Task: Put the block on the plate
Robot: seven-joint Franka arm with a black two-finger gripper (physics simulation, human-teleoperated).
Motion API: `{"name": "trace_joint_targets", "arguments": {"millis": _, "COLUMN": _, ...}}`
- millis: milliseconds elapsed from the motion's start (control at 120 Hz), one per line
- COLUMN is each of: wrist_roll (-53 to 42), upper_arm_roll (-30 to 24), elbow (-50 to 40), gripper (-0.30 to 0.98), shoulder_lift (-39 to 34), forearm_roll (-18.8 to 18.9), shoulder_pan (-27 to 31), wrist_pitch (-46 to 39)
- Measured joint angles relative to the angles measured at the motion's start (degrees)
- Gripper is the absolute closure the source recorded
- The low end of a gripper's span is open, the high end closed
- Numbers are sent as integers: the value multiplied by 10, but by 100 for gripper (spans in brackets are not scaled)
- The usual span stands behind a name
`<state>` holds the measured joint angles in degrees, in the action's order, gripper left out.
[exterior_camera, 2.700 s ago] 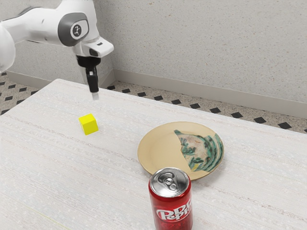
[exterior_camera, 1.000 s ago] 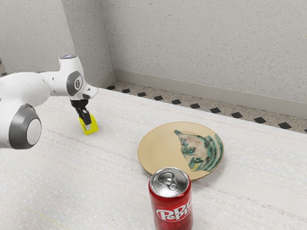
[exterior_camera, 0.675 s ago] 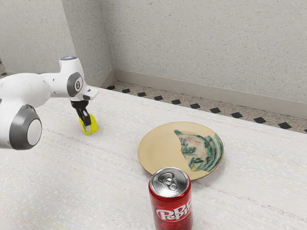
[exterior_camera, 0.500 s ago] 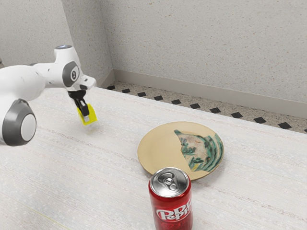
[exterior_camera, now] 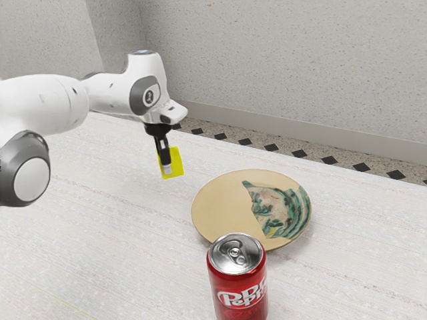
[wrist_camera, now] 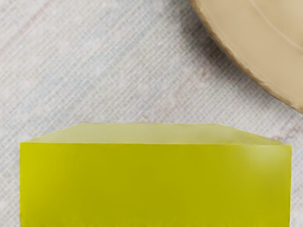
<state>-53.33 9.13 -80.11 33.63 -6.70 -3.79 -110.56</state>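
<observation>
Above the table (exterior_camera: 100,220), gripper (exterior_camera: 167,170) clamped on yellow block (exterior_camera: 177,162), block held in the air, off the plate (exterior_camera: 223,205). Plate toward the exterior view's right of block; red soda can (exterior_camera: 239,287) upright beside plate.

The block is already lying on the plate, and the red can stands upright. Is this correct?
One part is wrong: the exterior view shows the block held by the gripper above the table, not lying on the plate. The red can does stand upright.
</observation>
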Motion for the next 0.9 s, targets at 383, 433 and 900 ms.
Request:
{"name": "trace_joint_targets", "arguments": {"millis": 383, "wrist_roll": -1, "upper_arm_roll": 0, "elbow": 2, "gripper": 30, "shoulder_lift": 4, "forearm_roll": -16, "shoulder_pan": -107, "wrist_pitch": -2}}
{"name": "trace_joint_targets", "arguments": {"millis": 433, "wrist_roll": -2, "upper_arm_roll": 0, "elbow": 5, "gripper": 30, "shoulder_lift": 11, "forearm_roll": -21, "shoulder_pan": -117, "wrist_pitch": -3}}
{"name": "trace_joint_targets", "arguments": {"millis": 900, "wrist_roll": -3, "upper_arm_roll": -7, "elbow": 59, "gripper": 11, "shoulder_lift": 80, "forearm_roll": -58, "shoulder_pan": -152, "wrist_pitch": -43}}
